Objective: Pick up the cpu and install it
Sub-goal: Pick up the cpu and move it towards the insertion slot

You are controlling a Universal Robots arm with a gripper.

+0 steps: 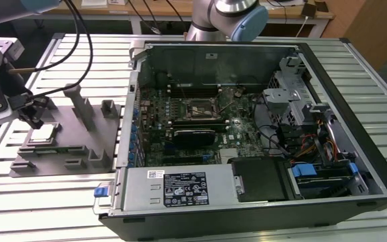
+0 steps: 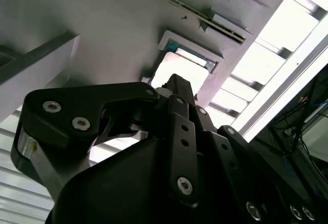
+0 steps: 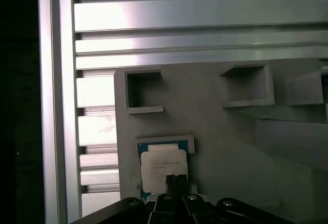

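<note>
1. The black link-arm gripper (image 1: 36,122) (image 3: 177,179) hangs right over the small flat square cpu with a pale silvery top (image 1: 42,133) (image 3: 163,166). It is fully shut. It appears to hold nothing, since the cpu lies flat in its seat.
2. Risk: the cpu is thin and sits low in a snug square recess (image 2: 169,42) directly under the gripper. An off-centre grab would likely tilt it or jam it against the recess wall.
3. Risk: the thin rim gives little to hold, so the cpu could slip out and drop.
4. Risk: pressing down too hard would push the cpu into the flat grey plastic fixture tray (image 1: 62,151) and could scuff it.
5. Container: the fixture tray is below the gripper, on the slatted aluminium table (image 1: 39,201). The cpu is in one recess, and two rectangular pockets (image 3: 143,90) just beyond it look empty.
6. Container: the open black computer case (image 1: 247,212) is well apart from the gripper, towards the exterior view's right. It holds a green motherboard (image 1: 180,146) with the square socket (image 1: 200,110). The socket looks empty.
</note>
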